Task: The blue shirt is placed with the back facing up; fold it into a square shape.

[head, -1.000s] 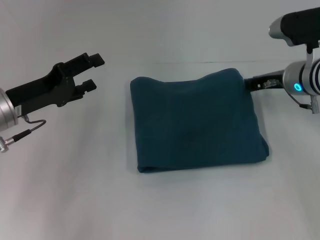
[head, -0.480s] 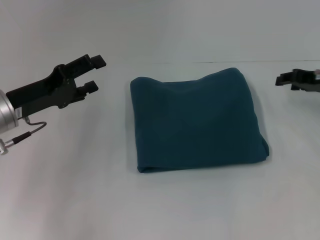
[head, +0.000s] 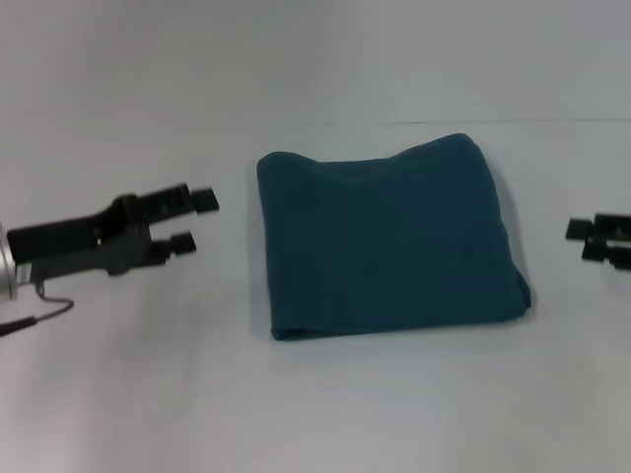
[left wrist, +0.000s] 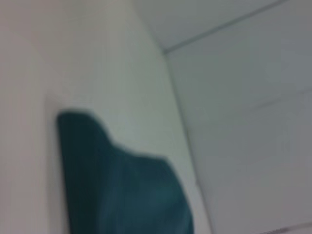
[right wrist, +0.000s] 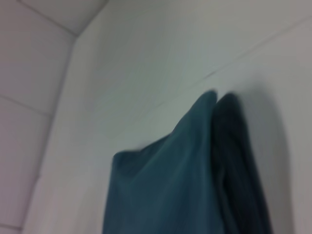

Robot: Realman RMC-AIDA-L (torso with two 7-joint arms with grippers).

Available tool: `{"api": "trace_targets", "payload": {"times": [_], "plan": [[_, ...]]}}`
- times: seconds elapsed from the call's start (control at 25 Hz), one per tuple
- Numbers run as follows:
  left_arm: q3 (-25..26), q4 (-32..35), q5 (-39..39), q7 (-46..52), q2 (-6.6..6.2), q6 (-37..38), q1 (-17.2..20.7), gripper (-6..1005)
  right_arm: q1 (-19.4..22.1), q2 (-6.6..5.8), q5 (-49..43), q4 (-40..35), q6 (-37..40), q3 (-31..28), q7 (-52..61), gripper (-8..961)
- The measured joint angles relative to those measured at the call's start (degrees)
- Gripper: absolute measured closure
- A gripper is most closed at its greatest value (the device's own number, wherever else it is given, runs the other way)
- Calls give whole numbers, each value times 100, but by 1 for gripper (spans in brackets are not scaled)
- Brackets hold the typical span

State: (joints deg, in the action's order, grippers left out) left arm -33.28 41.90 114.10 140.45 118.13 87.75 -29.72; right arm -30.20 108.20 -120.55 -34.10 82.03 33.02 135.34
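Dark teal-blue cloth, the blue shirt [head: 387,236] lies on the white bench [head: 315,404] as a thick, roughly square folded packet, between the two pincers and touching neither. The left pincer [head: 195,219] hovers beside its one edge, prongs wide apart and empty. The right pincer [head: 584,239] shows off the opposite edge; its opening I cannot tell. The folding looks finished, with perhaps only tidying left.

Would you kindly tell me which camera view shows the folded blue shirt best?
The head view: the whole blue shirt lies there as a squarish fold, all four edges visible, between both grippers. The left wrist view catches only one end, and the right wrist view one corner with stacked layers.
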Motion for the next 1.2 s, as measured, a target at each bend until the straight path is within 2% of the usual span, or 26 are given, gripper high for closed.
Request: {"api": "trace_targets", "payload": {"times": [0.16,0.44,0.64,0.8,0.92,1.2], "plan": [[-1,17,259,273,18,217,87,83,402,107,171,193,640,-404,-464,360],[-13,-109,302,748,245,-169,377,89,774,261,221,672,1386,-834,-1135,360],[-41,-381,361,884,269,-331,425,94,779,312,224,695,1526,-930,-1237,359],[-81,-447,536,934,269,-369,330,94,527,271,229,661,1486,-991,-948,359],[-192,-570,687,945,256,-501,190,97,178,94,145,607,1330,-918,-352,359],[-435,-673,768,879,285,-808,82,118,-768,-693,-481,562,884,-839,821,359]]}}
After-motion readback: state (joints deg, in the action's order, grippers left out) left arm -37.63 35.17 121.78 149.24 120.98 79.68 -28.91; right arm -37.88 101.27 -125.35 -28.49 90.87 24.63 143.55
